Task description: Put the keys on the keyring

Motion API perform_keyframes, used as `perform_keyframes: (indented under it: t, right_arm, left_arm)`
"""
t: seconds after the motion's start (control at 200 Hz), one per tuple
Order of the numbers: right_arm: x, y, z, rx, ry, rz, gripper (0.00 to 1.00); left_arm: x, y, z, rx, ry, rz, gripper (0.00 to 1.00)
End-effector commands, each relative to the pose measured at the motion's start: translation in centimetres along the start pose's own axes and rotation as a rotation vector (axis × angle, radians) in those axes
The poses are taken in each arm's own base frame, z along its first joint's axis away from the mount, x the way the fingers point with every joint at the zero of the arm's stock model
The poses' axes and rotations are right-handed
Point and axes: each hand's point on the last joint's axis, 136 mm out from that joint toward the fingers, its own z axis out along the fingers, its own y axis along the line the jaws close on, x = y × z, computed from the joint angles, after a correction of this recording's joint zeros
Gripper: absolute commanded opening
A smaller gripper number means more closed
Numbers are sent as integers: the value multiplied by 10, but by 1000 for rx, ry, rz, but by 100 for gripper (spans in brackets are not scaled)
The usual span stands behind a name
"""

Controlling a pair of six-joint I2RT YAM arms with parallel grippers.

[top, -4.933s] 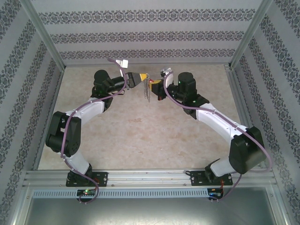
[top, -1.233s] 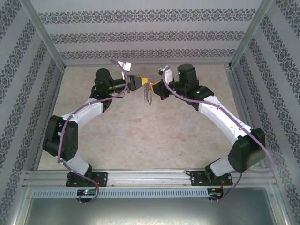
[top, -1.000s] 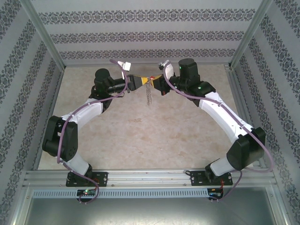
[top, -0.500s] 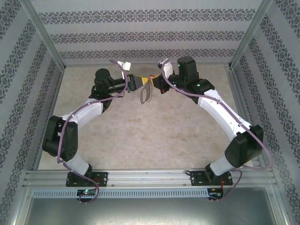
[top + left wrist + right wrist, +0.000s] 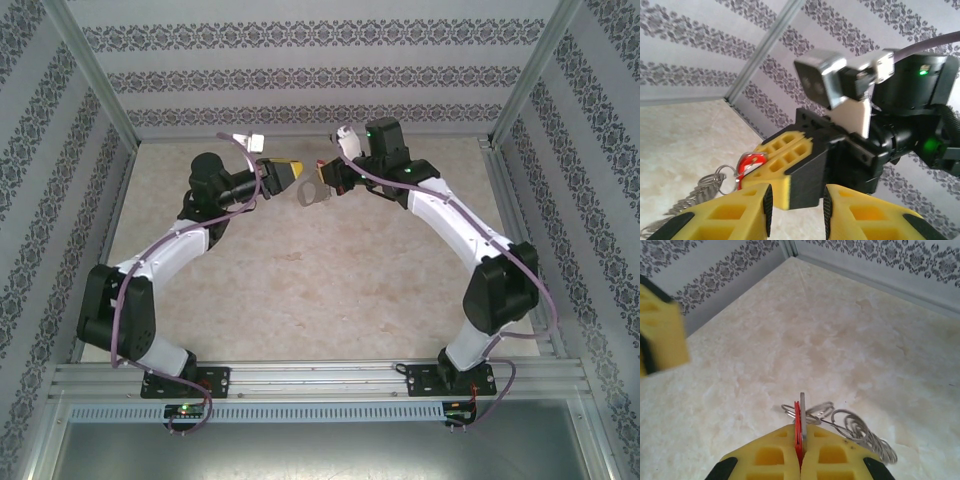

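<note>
- The left claw (image 5: 796, 202) stands narrowly parted. Its yellow pads (image 5: 740, 212) hold nothing, and the black body of the other arm shows through the gap.
- The right claw (image 5: 800, 435) is pressed together on the keys (image 5: 798, 421). The red tag is pinched edge-on between its pads, and the small silver blade sticks out past the tips toward 12 o'clock in the right wrist view.
- The keyring (image 5: 862, 435) sits right at the keys, touching them. Its bundle of small rings trails off toward 4 o'clock from the blade in that view. I cannot tell whether a ring is threaded through the key.
- Seen from above, the claws face each other tip to tip, with the left at 9 o'clock of the right, near but apart.
- In that same view the keyring dangles at 7 o'clock of the right claw's tips, over the marbled table (image 5: 330, 290).
- Farther off at 12 o'clock stands the patterned back wall (image 5: 320, 70).
</note>
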Motion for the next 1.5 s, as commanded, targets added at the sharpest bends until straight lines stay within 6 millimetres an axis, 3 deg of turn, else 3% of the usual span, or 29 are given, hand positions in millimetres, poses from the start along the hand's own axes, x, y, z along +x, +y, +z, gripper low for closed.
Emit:
perform_keyframes:
  t: [0.0, 0.19, 0.375, 0.56, 0.704, 0.824, 1.094, 1.319, 1.494]
  right_arm:
    - [-21, -3, 8, -15, -37, 7, 0]
    - [-33, -10, 46, -58, -24, 9, 0]
    - [-39, -32, 88, -70, 8, 15, 0]
    - [-34, -48, 122, -75, 34, 53, 0]
    - [-23, -39, 140, -97, 58, 69, 0]
    - [2, -21, 153, -108, 111, 64, 0]
    - [94, 9, 169, -127, 249, 133, 0]
    - [156, 29, 166, -135, 340, 176, 0]
    - [184, 31, 156, -125, 373, 210, 0]
  left_arm:
    - [-8, 4, -10, -49, -33, 35, 35]
    - [-9, 7, -20, -97, -52, 40, 35]
    - [-12, 2, -32, -131, -60, 54, 35]
    - [-15, -2, -44, -166, -77, 71, 36]
    - [-17, -5, -49, -181, -84, 85, 36]
    - [-18, -6, -51, -185, -89, 88, 37]
    - [-16, -7, -52, -180, -87, 74, 37]
    - [-14, -5, -51, -180, -83, 64, 37]
    - [-14, -3, -50, -181, -81, 58, 37]
